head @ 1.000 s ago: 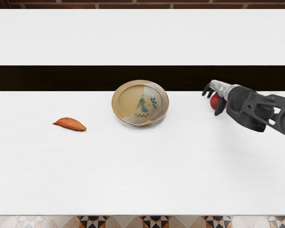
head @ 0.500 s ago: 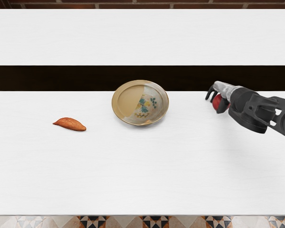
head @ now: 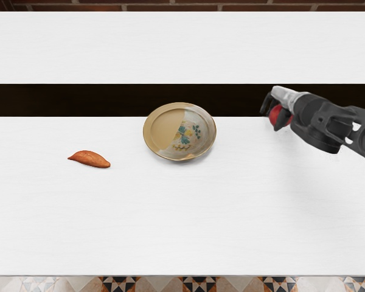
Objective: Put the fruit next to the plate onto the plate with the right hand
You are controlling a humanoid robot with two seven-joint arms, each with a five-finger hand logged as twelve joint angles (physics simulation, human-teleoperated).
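Right hand higher now, clenched around red fruit above white table

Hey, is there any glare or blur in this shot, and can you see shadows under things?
Head view: flat, even light, no glare spots, with the white table nearly washed out. Shadows are barely visible, just a thin dark edge under the plate. The sweet potato looks sharp. The right hand hides most of the red fruit.

Small red fruit, gripped in right hand, well right of plate. Plate round, tan, w/ painted pattern.
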